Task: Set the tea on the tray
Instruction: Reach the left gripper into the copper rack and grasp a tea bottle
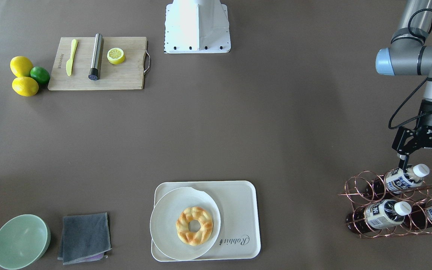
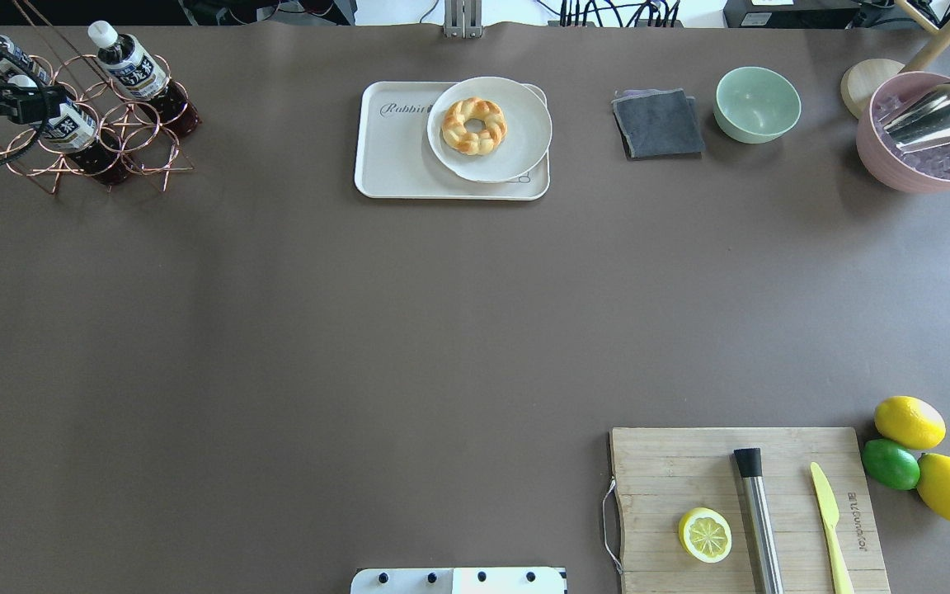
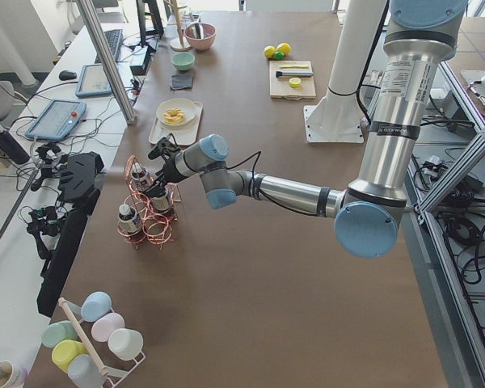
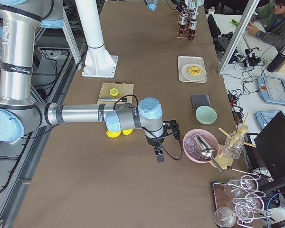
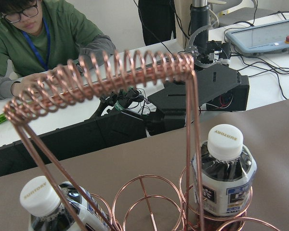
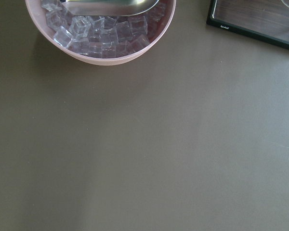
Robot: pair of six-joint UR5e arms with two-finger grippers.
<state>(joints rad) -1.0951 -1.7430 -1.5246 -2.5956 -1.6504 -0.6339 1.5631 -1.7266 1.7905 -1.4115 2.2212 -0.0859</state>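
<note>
Copper wire explained the front view: the rack (image 1: 354, 195) kept three bottles standing upright with the necks out of the rings, which is why my left gripper (image 1: 424, 165) stood at the cap end. My left fingers (image 1: 403, 162) were wide apart and held nothing. The white cap of the top tea (image 1: 401, 180) seemed to lie between them, but I could not judge contact. The tray (image 1: 238, 202) lay well apart from these fingers. A round plate (image 1: 163, 217) with a doughnut (image 1: 194, 225) filled one half, so I judged the bare half by the grey word "Rabbit" to be the tea's place. "ROBOTIQ" was printed on the gripper body.

From overhead, the picture's edge cut these fingers. The dark-blue label characters were too small to read.

In the left side view my left arm lay stretched out to the rack.

In the right side view my right gripper (image 4: 159, 149) hung over the table just beside a pink bowl (image 4: 187, 148) of ice, far from the tea. Its fingers were apart.

My left wrist camera showed no fingers, only copper coil and two caps (image 5: 225, 142) stamped "SUNTORY".

My right wrist camera showed ice, no readable writing.
</note>
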